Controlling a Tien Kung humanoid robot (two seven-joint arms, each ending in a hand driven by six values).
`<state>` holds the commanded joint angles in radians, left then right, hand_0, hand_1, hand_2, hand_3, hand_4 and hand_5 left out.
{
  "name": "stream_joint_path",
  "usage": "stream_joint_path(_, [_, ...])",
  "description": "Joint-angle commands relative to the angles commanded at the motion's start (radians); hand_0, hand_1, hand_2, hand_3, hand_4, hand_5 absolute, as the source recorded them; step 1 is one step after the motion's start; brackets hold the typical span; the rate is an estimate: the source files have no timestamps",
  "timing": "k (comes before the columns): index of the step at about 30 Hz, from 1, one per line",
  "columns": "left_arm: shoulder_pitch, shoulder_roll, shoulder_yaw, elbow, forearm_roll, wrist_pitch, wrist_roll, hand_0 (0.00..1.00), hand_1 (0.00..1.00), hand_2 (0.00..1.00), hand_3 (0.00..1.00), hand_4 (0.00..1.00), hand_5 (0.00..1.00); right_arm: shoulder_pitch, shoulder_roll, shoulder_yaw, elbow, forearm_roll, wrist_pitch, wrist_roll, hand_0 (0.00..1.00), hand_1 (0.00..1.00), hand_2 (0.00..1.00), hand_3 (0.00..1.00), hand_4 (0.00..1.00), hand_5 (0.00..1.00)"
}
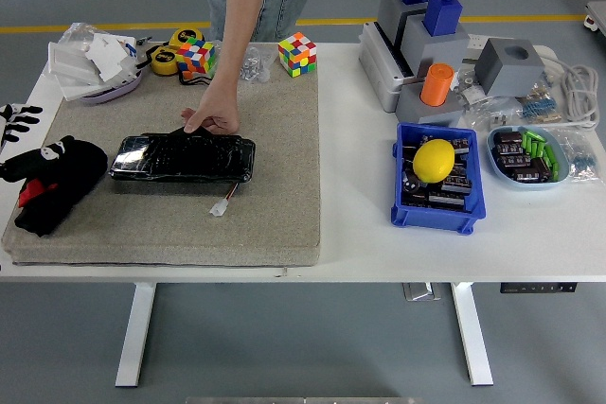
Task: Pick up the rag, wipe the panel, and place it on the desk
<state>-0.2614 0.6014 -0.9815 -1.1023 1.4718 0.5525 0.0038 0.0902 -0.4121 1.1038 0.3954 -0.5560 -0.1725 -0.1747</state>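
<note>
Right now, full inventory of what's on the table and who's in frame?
Mat: 1, beige, covers the table's left half.
Panel: 1, black, shiny wrap, on the mat.
Small connector: 1, white, on the mat just in front of the panel.
Rubik's cubes: 2, multicolour, mat's far edge.
Tape rolls: yellow and black, far left; count unclear.
Tray of white scraps: 1, far left corner.
Grey fixture: blue and orange caps, far right.
Blue bin: 1, holds dark parts and a yellow ball.
Light blue dish: 1, small parts, right.
Person's hand: 1, on the panel's far edge.
Left hand: black bundle, mat's left edge; fingers unclear.
</note>
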Motion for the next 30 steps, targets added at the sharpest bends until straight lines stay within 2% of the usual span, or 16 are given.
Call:
stream_joint_path(10, [-0.026, -0.031, 0.055, 0.060, -0.002, 0.019, -0.018, 0.578, 0.691, 0.719, 0.761, 0.925, 0.467, 0.000, -0.003, -0.001, 0.004, -0.002, 0.000, -0.001, 0.744, 0.651, 0.697, 0.611, 0.978, 0.592])
stream_joint_path(20, [-0.053, -0.061, 0.132, 0.145, -0.017, 0.026, -0.027, 0.582, 0.693, 0.720, 0.762, 0.929, 0.466, 0.001, -0.002, 0.005, 0.015, -0.012, -0.003, 0.001, 0.744, 0.650, 0.697, 0.610, 0.977, 0.591])
stream_joint_path(30, [-0.066, -0.080, 0.164, 0.180, -0.025, 0.033, -0.027, 0.582, 0.693, 0.721, 0.762, 0.934, 0.466, 0.000, -0.001, 0.012, 0.024, -0.022, -0.004, 0.003, 0.743, 0.651, 0.697, 0.610, 0.976, 0.590])
